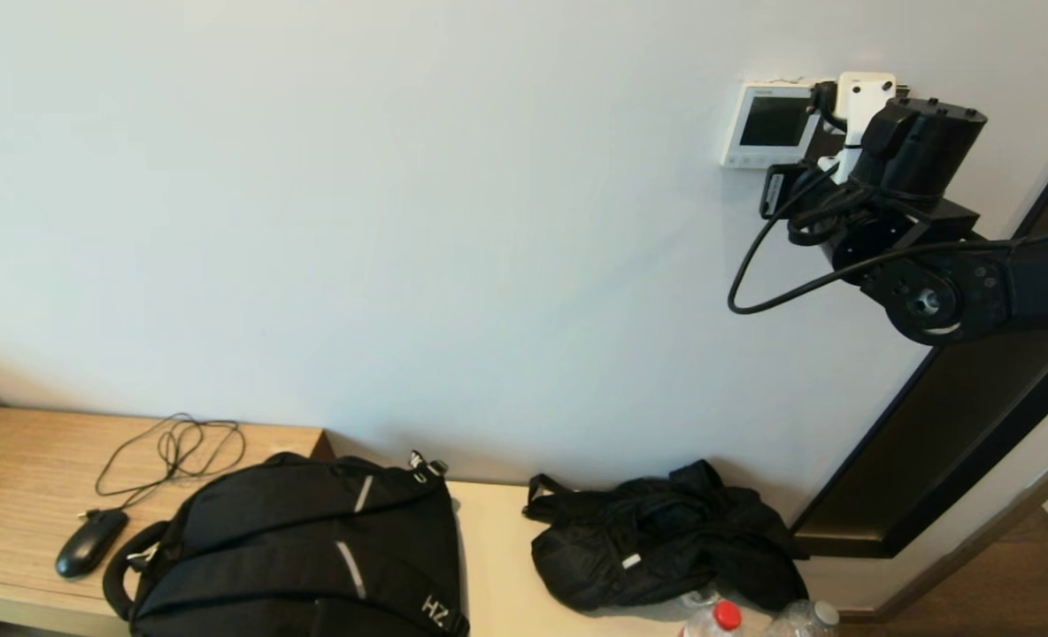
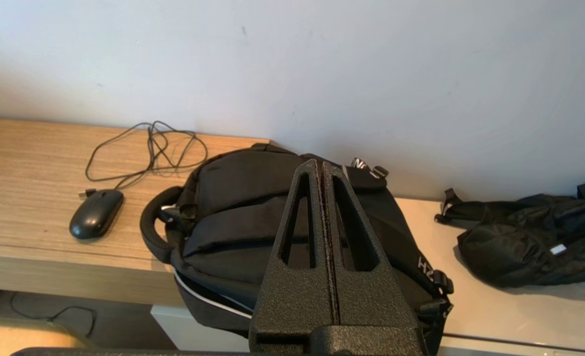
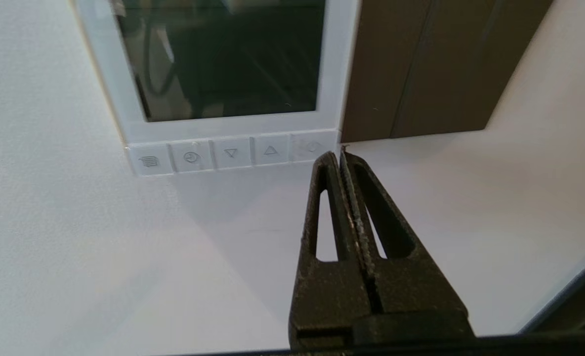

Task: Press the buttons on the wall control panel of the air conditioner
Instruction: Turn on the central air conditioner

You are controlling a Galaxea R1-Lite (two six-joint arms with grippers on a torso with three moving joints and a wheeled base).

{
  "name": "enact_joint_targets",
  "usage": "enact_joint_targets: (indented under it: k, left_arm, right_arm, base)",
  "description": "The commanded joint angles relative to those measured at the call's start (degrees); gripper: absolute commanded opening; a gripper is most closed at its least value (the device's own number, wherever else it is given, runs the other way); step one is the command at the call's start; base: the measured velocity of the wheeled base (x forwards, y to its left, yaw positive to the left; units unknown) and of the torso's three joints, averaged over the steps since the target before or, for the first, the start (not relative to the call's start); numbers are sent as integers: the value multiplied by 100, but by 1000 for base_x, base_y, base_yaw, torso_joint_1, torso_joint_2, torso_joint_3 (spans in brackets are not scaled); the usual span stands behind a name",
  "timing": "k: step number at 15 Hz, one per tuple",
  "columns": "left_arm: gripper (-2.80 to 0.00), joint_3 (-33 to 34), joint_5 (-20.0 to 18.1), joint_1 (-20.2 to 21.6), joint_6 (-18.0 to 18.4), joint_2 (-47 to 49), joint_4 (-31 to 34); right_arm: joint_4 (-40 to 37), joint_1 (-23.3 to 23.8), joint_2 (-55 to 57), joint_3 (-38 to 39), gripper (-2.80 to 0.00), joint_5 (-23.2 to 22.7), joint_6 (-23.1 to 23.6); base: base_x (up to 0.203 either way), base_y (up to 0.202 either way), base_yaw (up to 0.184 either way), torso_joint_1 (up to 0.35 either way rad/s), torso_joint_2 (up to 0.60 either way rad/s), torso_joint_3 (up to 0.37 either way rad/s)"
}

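The white wall control panel hangs high on the wall, its screen dark. In the right wrist view its frame fills the far side, with a row of five flat white buttons marked with icons along its lower edge. My right gripper is shut and empty. Its tips sit just below the panel's corner, by the last button; I cannot tell if they touch. In the head view the right gripper is below the panel. My left gripper is shut and empty, parked level, back from a backpack.
A dark brown plate adjoins the panel. A dark door frame runs down the right. On the desk below lie a mouse with cable, a black backpack, a black bag and two bottles.
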State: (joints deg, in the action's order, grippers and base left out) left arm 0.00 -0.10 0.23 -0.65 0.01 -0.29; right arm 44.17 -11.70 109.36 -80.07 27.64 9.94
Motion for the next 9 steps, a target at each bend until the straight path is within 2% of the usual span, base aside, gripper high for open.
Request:
enact_joint_targets:
  k: [1,9]
  left_arm:
    - [-280,0,1,4,-5,-1,3]
    - [-280,0,1,4,-5,-1,3]
  right_arm:
    - [24,1,208,-218,-280,21,8]
    - [21,10,516,-551,-280,23,17]
  base:
    - [0,0,0,0,0,0]
    - [0,0,0,0,0,0]
